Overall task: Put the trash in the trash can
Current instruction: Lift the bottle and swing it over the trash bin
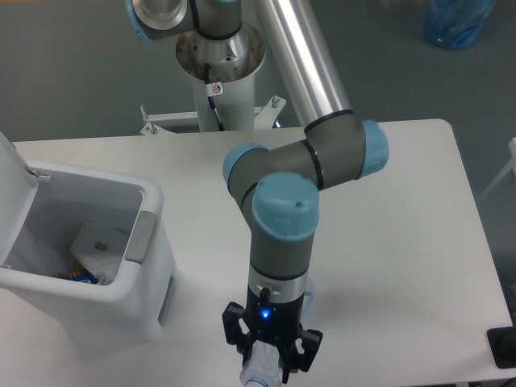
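Observation:
The trash can (157, 266) stands at the left of the table, a boxy white bin with a grey panel (142, 235) on its rim and its lid (14, 181) swung open. Inside lie a white piece (98, 244) and a small orange-and-blue item (75, 276); I cannot tell whether the white piece is the wrapper. My gripper (271, 372) points down at the table's front edge, the bottle in it cut off by the bottom of the frame. The clear bottle (258, 376) shows only as a small end between the black fingers; its label is hidden.
The arm's base post (218, 89) stands behind the table's far edge. A blue bag (456, 21) lies on the floor at the top right. A black object (505, 347) sits at the right edge. The table's front edge is close to the gripper.

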{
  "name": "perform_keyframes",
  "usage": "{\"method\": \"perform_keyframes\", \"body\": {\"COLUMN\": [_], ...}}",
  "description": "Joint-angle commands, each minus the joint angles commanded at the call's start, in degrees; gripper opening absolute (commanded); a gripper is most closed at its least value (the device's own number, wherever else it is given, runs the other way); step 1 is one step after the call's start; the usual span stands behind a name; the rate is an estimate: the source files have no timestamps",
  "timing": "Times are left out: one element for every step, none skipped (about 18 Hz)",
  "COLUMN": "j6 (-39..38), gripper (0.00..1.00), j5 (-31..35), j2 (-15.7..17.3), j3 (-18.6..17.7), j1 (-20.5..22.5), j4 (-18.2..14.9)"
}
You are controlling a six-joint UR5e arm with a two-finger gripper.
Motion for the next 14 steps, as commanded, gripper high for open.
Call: {"method": "perform_keyframes", "body": {"j6": [-1.1,-1.9,-3.1,-4.3,-5.6,-7.1,-8.5,-10.2,-12.3,-14.6,-16.9,-19.2,-21.3,-23.1], "gripper": [0.65,0.65,0.65,0.65,0.65,0.65,0.65,0.65,0.65,0.65,0.65,0.65,0.65,0.65], "j5": [-1.9,-4.0,-6.4,-8.7,-10.8,-12.5,-13.8,-14.6,-14.8,-15.2,-16.3,-17.5,-18.6,-19.4], "j2": [0.7,1.5,2.1,2.6,3.4,4.0,4.6,5.0,5.2,5.1,4.8,4.5,4.4,4.6], "j3": [0.0,0.2,0.3,0.4,0.5,0.8,1.2,2.1,3.5,5.1,6.9,8.6,9.9,10.5], "j1": [0.3,0.8,0.9,1.1,1.2,1.3,1.5,1.5,1.4,1.4,1.4,1.4,1.4,1.4], "j4": [0.0,0.1,0.0,0.0,0.1,0.0,0.1,0.1,0.2,0.7,1.3,1.7,1.7,1.8]}}
